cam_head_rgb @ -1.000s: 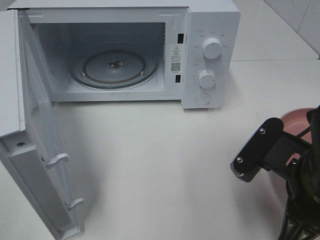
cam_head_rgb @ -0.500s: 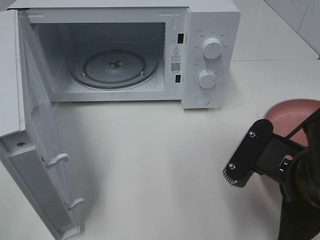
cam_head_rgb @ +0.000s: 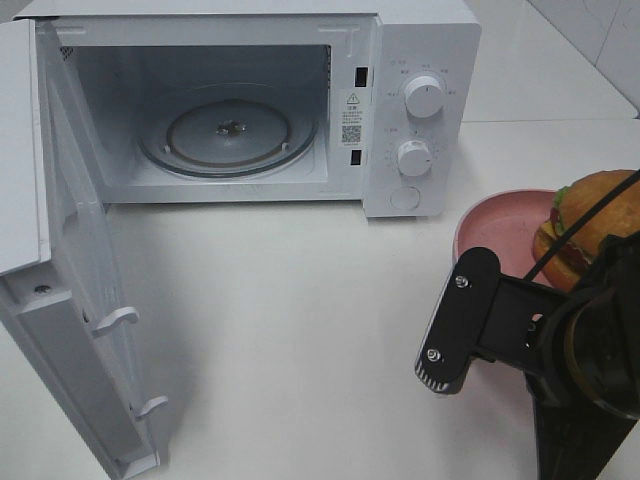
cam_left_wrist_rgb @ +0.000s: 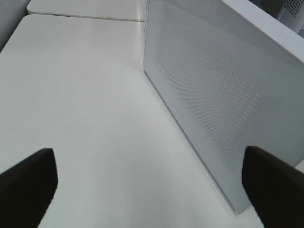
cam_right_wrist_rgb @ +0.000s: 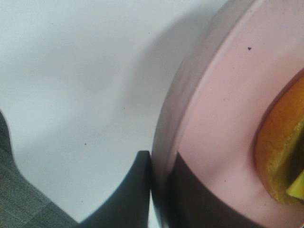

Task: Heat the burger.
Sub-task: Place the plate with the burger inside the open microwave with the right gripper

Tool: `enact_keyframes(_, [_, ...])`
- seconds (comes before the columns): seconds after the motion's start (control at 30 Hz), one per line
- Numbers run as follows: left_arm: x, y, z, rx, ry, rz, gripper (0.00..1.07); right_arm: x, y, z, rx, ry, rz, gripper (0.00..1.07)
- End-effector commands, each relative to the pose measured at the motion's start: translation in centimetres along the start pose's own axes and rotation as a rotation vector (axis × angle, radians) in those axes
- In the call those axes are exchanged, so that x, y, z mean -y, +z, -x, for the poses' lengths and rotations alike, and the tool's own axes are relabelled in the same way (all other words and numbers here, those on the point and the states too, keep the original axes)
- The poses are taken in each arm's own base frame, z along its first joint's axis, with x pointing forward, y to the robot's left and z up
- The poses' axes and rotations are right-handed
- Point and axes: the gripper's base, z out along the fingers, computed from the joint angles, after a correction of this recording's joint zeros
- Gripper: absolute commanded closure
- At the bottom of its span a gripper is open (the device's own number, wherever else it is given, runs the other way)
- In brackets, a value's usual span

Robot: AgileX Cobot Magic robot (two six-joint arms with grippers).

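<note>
from the high camera, finds one white microwave (cam_head_rgb: 420, 40) at the back of the table (cam_head_rgb: 300, 300), with its door (cam_head_rgb: 70, 300) swung wide to the left, likely so as to leave the cavity free for loading. counts one glass turntable (cam_head_rgb: 230, 130) inside, bare, plus two knobs, upper (cam_head_rgb: 424, 96) and lower (cam_head_rgb: 413, 157), and one round button (cam_head_rgb: 405, 198) on the panel. places the burger (cam_head_rgb: 590, 225), one only, on the single pink plate (cam_head_rgb: 495, 225) at the right edge, well apart from the oven mouth and not yet inside. reads the right gripper (cam_head_rgb: 480, 300) as pinching the plate's near rim, probably to carry dish and food together rather than squeeze the bun. cannot tell here whether raised or resting on the table. from the left wrist, sees the left gripper (cam_left_wrist_rgb: 152, 185) spread wide and grasping nothing, with two dark fingertips (cam_left_wrist_rgb: 28, 180) at the corners, just beside the door's perforated outer face (cam_left_wrist_rgb: 223, 95), seemingly held clear of the loading path. from the right wrist, confirms the clench: two dark pads (cam_right_wrist_rgb: 128, 199) closed on the plate rim (cam_right_wrist_rgb: 166, 128), one outside and one inside, with the burger's orange edge (cam_right_wrist_rgb: 280, 152) near but untouched. judges the carry toward the turntable as the step in hand, with the heating itself not yet begun.
</note>
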Motion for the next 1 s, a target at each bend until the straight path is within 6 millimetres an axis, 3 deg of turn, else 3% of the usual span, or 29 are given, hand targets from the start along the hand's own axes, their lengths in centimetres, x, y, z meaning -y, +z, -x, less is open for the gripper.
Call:
enact_keyframes(0.03, [0.0,-0.2,-0.1,0.027,0.001,-0.001,0.09,0.6,-0.1,0.3,0.052,-0.103,-0.066,1.07])
enact_keyframes(1.0, [0.0,-0.2,-0.1,0.027,0.001,-0.001,0.09,0.3,-0.5,2.6,0.300,-0.537,-0.102,1.07])
